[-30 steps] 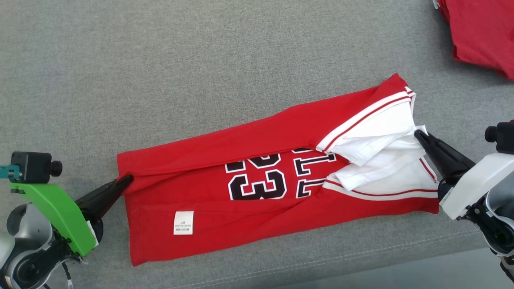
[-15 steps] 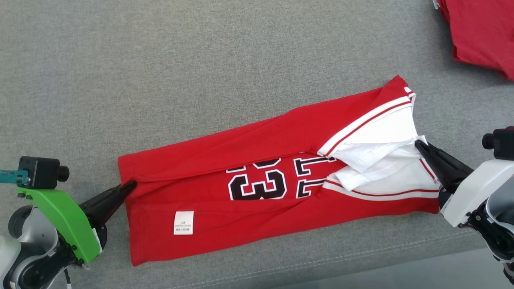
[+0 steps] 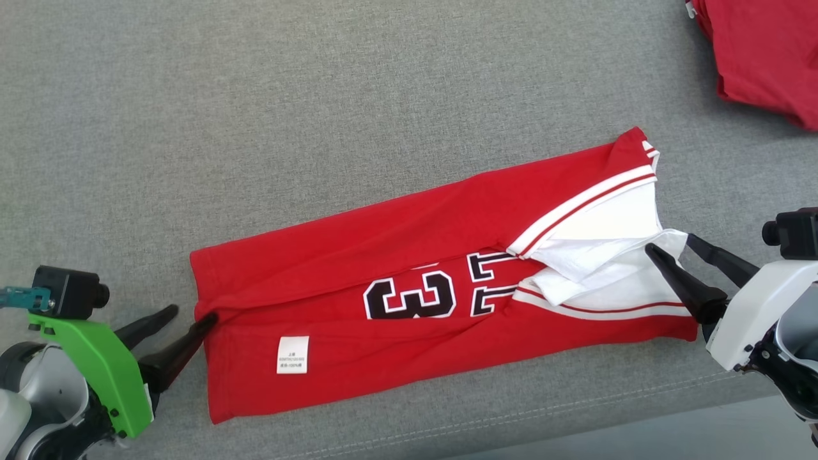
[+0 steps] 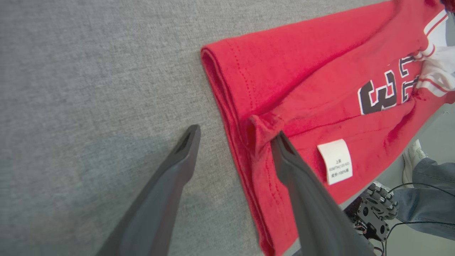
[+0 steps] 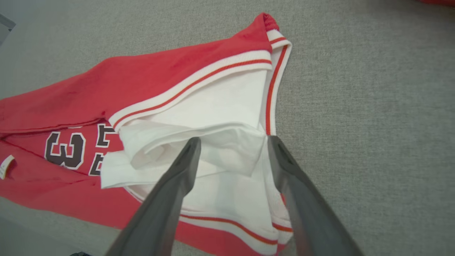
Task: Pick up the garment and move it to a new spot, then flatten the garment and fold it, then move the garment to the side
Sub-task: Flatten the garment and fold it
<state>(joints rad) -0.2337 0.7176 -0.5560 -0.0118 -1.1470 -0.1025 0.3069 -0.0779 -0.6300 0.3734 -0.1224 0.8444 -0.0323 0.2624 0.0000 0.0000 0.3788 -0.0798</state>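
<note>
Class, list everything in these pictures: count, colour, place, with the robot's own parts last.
jersey: one, red with white sleeves, folded lengthwise mid-surface
care label: one, white, on the jersey's near-left part
second garment: one, red, far right corner
fabric surface: one, grey, under both garments
person's leg: one, blue jeans, past the surface's edge
shoe: one, white, beside that leg
left gripper: one, dark, at the jersey's left hem, jaws open
right gripper: one, dark, over the white sleeves, jaws open

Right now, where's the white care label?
Head view, lower left: the care label lies on the red jersey near its left end, just right of the open left gripper.
</note>
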